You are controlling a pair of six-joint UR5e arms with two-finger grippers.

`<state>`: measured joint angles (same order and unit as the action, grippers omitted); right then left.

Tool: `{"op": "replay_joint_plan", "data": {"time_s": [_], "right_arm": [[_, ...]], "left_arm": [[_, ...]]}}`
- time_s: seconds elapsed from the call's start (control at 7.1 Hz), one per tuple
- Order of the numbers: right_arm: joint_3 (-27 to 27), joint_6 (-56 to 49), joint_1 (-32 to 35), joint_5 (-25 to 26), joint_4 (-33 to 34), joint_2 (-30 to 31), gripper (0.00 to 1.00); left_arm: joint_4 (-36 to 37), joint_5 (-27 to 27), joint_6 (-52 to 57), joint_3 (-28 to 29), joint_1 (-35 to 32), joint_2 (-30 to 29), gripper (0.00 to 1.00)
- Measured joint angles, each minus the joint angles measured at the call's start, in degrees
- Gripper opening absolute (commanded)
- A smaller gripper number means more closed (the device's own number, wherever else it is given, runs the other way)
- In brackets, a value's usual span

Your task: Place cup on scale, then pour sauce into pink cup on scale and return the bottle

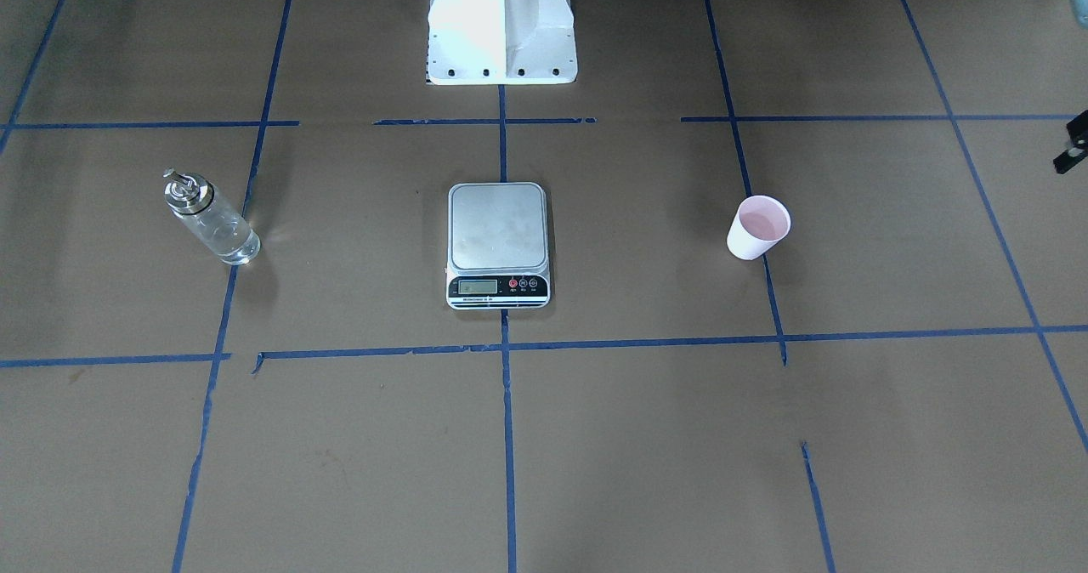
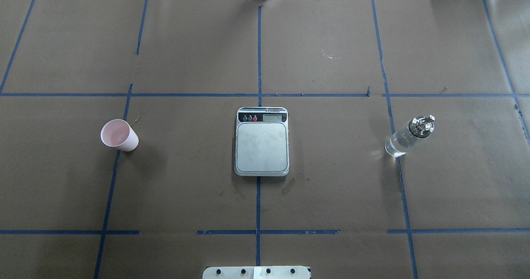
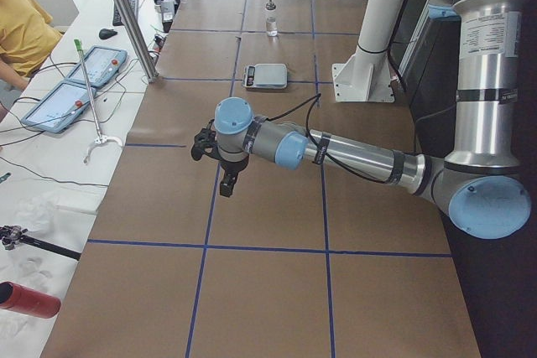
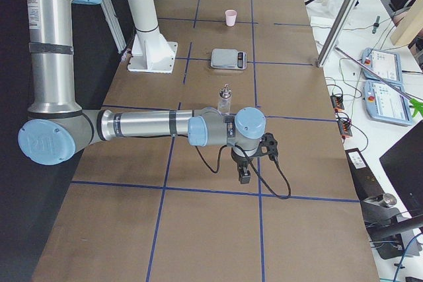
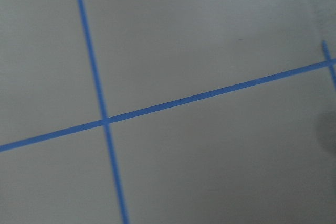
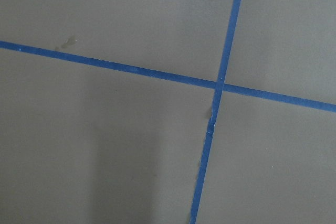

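The pink cup (image 2: 119, 135) stands upright on the brown paper, left of the scale (image 2: 261, 141), whose steel platform is bare. The clear bottle (image 2: 409, 136) with its silver spout stands right of the scale. All three also show in the front view: cup (image 1: 758, 227), scale (image 1: 498, 244), bottle (image 1: 211, 220). My left gripper (image 3: 226, 182) hangs over the table far beyond the cup. My right gripper (image 4: 243, 173) hangs far beyond the bottle (image 4: 225, 100). Both are open. Both wrist views show only paper and blue tape.
The white robot base (image 1: 501, 25) stands on the near side of the scale. Blue tape lines (image 2: 258, 55) grid the paper. A metal post (image 3: 126, 14) rises at the table's operator side, with tablets (image 3: 75, 81) and cables beyond it. A black part (image 1: 1073, 144) pokes in at the front view's right edge.
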<state>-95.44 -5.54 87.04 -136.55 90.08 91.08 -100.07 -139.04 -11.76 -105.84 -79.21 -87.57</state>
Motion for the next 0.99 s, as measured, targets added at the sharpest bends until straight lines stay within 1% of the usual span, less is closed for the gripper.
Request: {"op": "replay_joint_plan", "data": {"time_s": [0.14, 0.42, 0.7, 0.99], "right_arm": [[0.01, -0.03, -0.02, -0.04, -0.24, 0.20, 1.00], [0.18, -0.06, -0.02, -0.11, -2.03, 0.90, 1.00], [0.37, 0.13, -0.02, -0.01, -5.05, 2.26, 1.00], [0.65, 0.18, -0.02, -0.01, -5.60, 2.62, 1.00]], "left_arm": [[-3.93, -0.27, -10.20, -0.24, 4.63, -1.27, 1.00], [-7.59, 0.72, -29.34, -0.24, 14.72, -6.19, 0.99], [-8.04, 3.40, -40.01, 0.34, 22.51, -9.98, 0.99], [-8.04, 7.11, -45.48, 0.56, 27.63, -11.51, 0.99]]}}
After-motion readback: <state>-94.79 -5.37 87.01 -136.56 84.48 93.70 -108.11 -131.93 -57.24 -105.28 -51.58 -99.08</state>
